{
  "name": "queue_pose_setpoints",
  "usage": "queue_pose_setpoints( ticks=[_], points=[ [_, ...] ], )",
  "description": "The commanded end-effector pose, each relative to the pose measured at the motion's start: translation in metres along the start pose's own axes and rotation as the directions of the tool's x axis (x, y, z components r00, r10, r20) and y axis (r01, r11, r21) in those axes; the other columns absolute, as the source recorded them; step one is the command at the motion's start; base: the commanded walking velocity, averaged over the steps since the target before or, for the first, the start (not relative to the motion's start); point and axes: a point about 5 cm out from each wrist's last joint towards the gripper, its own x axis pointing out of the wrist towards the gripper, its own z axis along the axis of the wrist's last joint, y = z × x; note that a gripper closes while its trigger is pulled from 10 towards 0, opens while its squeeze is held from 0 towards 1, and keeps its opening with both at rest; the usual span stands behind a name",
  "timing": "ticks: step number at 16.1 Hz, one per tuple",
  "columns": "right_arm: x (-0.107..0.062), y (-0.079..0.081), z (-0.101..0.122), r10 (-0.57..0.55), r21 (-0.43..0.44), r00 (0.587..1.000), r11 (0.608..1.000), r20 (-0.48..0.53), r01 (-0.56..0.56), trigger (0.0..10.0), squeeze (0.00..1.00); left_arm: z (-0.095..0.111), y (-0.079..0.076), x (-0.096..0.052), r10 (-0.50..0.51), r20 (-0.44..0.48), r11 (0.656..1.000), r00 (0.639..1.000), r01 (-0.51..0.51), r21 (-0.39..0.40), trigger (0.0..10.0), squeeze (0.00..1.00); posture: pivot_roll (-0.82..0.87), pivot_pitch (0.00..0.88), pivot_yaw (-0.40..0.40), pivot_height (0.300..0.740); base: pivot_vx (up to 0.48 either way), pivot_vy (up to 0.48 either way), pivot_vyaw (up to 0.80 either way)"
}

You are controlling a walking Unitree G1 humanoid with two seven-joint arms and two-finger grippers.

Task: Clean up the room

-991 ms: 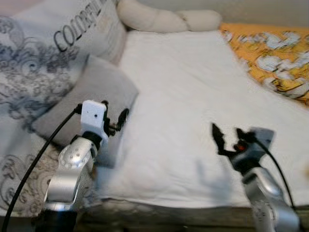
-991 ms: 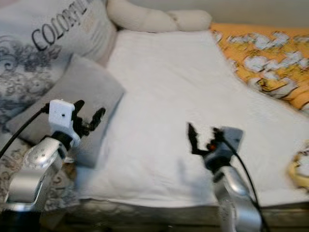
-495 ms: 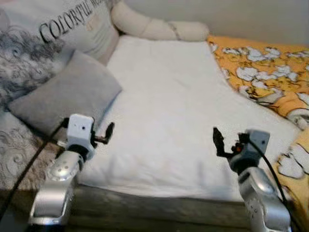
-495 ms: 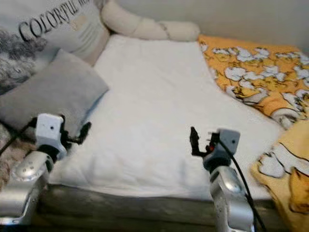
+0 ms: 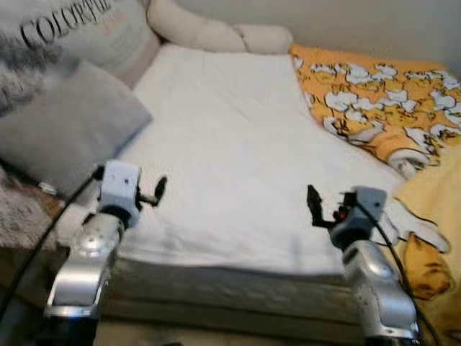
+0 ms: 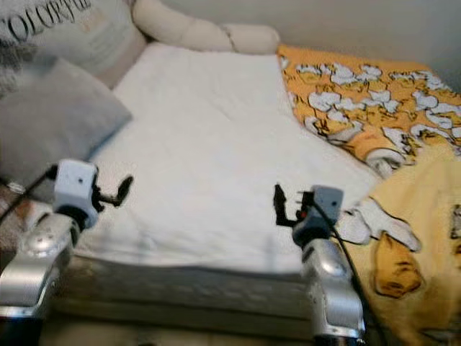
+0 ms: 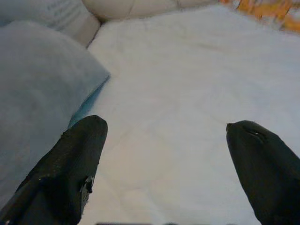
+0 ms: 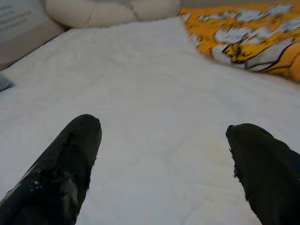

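White bedding (image 5: pixel 238 151) covers the bed, an orange patterned blanket (image 5: pixel 382 108) bunched at its right. Left gripper (image 7: pixel 166 154) and right gripper (image 8: pixel 164 154) hover above the near edge, fingers spread wide, holding nothing.

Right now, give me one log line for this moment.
left gripper: open, empty, above sheet | right gripper: open, empty, above sheet | blanket: rumpled, robot's right

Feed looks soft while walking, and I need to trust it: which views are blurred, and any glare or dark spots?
Left and right eye views: mild motion blur, the pillow lettering smeared. Left wrist view: soft, gray pillow hazy. Right wrist view: white bed sheet bright, near washed out, no hard glare. Lighting even, no dark patches.
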Motion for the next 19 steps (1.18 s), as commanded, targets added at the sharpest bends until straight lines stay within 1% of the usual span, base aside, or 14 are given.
queue_pose_setpoints(
  ticks=[1,2,3,4,5,6,7,9,11,15,19],
  points=[
    [0.002,0.000,0.004,0.000,-0.027,1.000,1.000,0.023,0.001,10.0,0.00,0.000,0.001,0.001,0.011,0.001,1.000,1.000,-0.011,0.009,10.0,1.00,0.03,0.000,-0.039,0.740,0.000,-0.431,0.00],
    [0.004,0.001,0.007,0.014,-0.089,0.999,0.996,0.047,-0.010,10.0,0.00,-0.001,-0.003,0.001,0.010,0.018,1.000,1.000,-0.010,-0.002,10.0,1.00,0.04,0.000,-0.042,0.740,0.000,-0.431,0.00],
    [0.005,0.002,0.009,0.024,-0.105,0.997,0.994,0.071,-0.017,10.0,0.00,-0.001,-0.006,0.001,-0.005,0.023,1.000,1.000,0.005,-0.004,10.0,1.00,0.04,0.000,-0.044,0.740,0.000,-0.431,0.00],
    [0.006,0.002,0.009,0.020,-0.116,0.997,0.993,0.071,-0.012,10.0,0.00,-0.001,-0.008,0.001,-0.017,0.023,1.000,1.000,0.017,-0.002,10.0,1.00,0.04,0.000,-0.043,0.740,0.000,-0.431,0.00],
    [0.006,0.001,0.008,0.018,-0.095,0.998,0.995,0.061,-0.012,10.0,0.00,-0.002,-0.009,0.002,-0.021,0.018,1.000,1.000,0.021,0.004,10.0,1.00,0.04,0.000,-0.042,0.740,0.000,-0.431,0.00],
    [0.006,0.002,0.006,0.030,-0.050,0.998,0.998,0.047,-0.027,10.0,0.00,-0.001,-0.010,0.003,-0.022,0.016,1.000,1.000,0.022,0.008,10.0,1.00,0.03,0.000,-0.040,0.740,0.000,-0.439,0.00],
    [0.007,0.004,0.006,0.037,-0.043,0.998,0.998,0.046,-0.035,10.0,0.00,0.000,-0.010,0.004,-0.019,0.020,1.000,1.000,0.019,0.001,10.0,1.00,0.03,0.000,-0.039,0.740,0.000,-0.439,0.00],
    [0.009,0.007,0.007,0.054,-0.035,0.997,0.998,0.051,-0.052,10.0,0.00,-0.003,-0.009,0.007,-0.008,0.017,1.000,1.000,0.008,-0.016,10.0,1.00,0.01,0.000,-0.037,0.740,0.000,-0.441,0.00],
    [0.012,0.005,0.008,0.052,-0.064,0.997,0.997,0.048,-0.049,10.0,0.00,-0.004,-0.013,0.010,-0.012,0.013,1.000,1.000,0.013,-0.011,10.0,1.00,0.01,0.000,-0.045,0.740,0.000,-0.441,0.00],
    [0.016,0.004,0.007,0.043,-0.043,0.998,0.998,0.046,-0.041,10.0,0.00,-0.003,-0.013,0.013,-0.015,0.019,1.000,1.000,0.015,-0.008,10.0,1.00,0.00,0.000,-0.033,0.740,0.000,-0.440,0.00],
    [0.018,0.005,0.006,0.045,-0.043,0.998,0.998,0.041,-0.043,10.0,0.00,-0.004,-0.012,0.013,-0.014,0.017,1.000,1.000,0.014,-0.005,10.0,1.00,0.00,0.000,-0.033,0.740,0.000,-0.438,0.00]
  ],
)
